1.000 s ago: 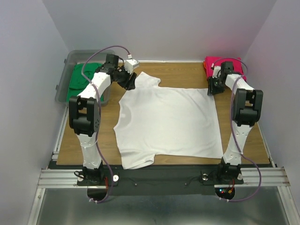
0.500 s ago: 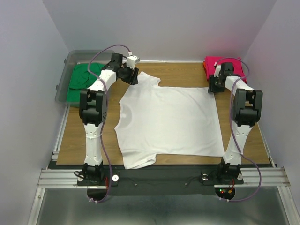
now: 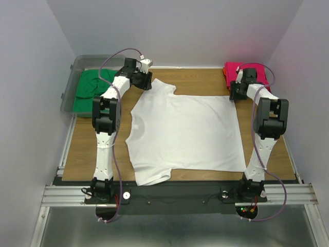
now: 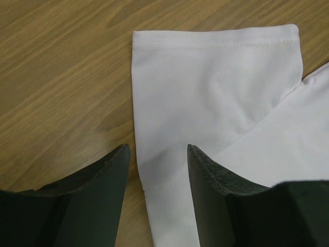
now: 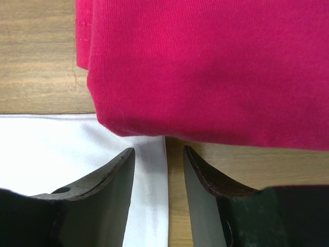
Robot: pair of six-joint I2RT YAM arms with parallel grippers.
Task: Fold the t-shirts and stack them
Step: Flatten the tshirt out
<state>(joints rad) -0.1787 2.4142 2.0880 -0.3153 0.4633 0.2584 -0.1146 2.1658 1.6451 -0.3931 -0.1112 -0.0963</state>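
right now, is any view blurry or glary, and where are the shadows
Top external: even light, no glare, white shirt sharp. Left wrist: hem stitching crisp, fingers dark. Right wrist: pink shirt weave crisp, thin shadow under its edge.

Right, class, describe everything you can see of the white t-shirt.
The white t-shirt is soft-looking cloth, spread flat and unfolded on the wooden table, sleeves toward the left arm, hem toward the right. The open left gripper straddles the edge of its far sleeve; the open right gripper straddles the far hem corner, where the magenta shirt meets it.
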